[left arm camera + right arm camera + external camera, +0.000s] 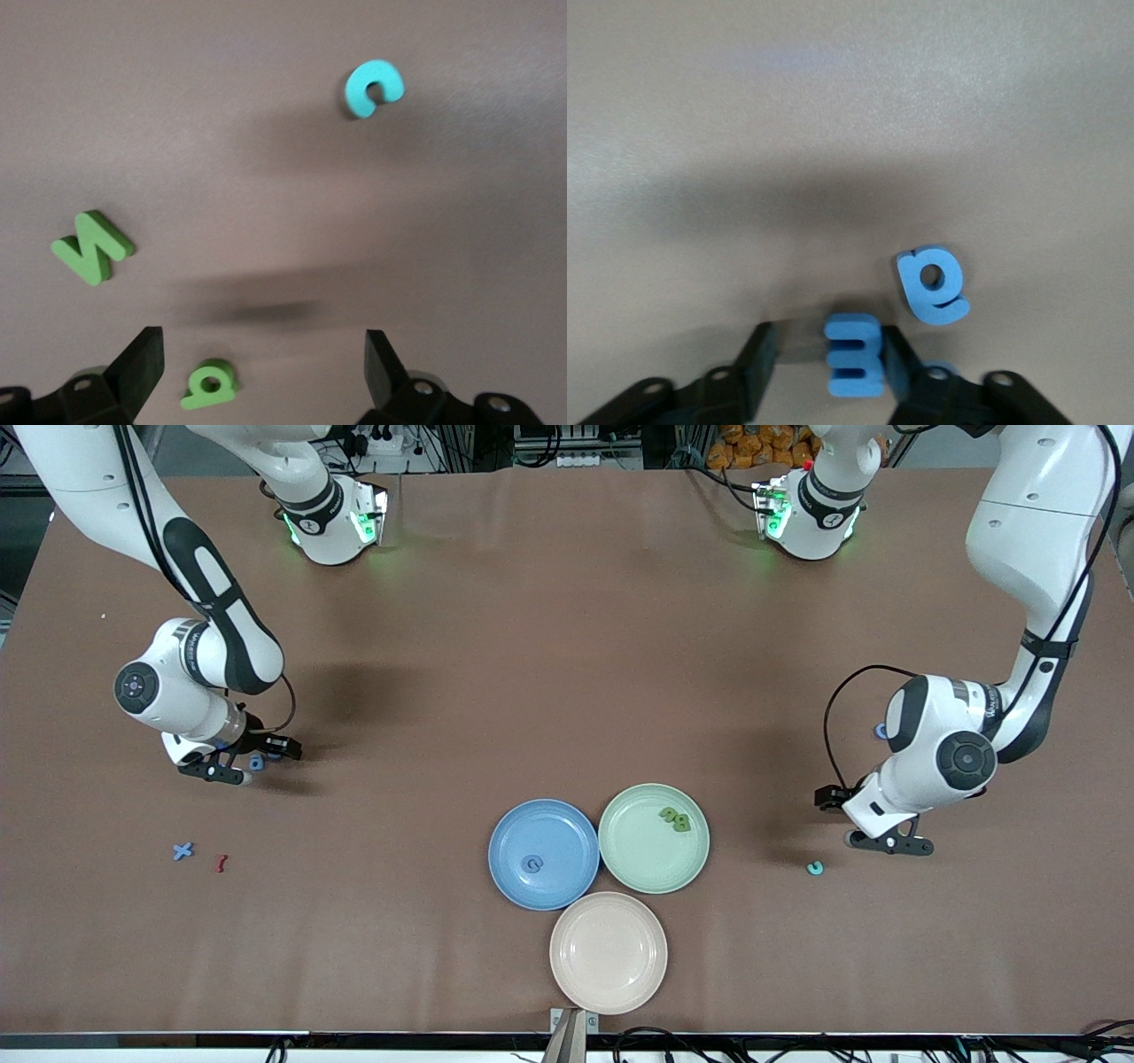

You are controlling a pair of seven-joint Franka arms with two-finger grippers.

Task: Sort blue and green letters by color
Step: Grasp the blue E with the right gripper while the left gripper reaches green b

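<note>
My right gripper (pixel 232 769) is low at the table toward the right arm's end. Its jaws are partly closed around a blue E-shaped letter (pixel 855 354): one finger touches it and a gap remains at the other. A second blue letter (pixel 933 283) with a hole lies beside it, also seen from the front as the blue letter (pixel 257 762). My left gripper (pixel 886 841) hangs open over a green letter (pixel 210 384) lying between its fingers. Another green letter (pixel 92 246) and a teal C (pixel 374 88) lie close by. The blue plate (pixel 567 841) holds one blue letter (pixel 532 864). The green plate (pixel 642 850) holds green letters (pixel 675 817).
A beige plate (pixel 608 952) sits nearest the front camera, touching the other two plates. A blue X (pixel 182 851) and a dark red letter (pixel 221 862) lie toward the right arm's end. The teal C (pixel 815 867) lies beside the left gripper. Another blue piece (pixel 881 731) shows by the left arm's wrist.
</note>
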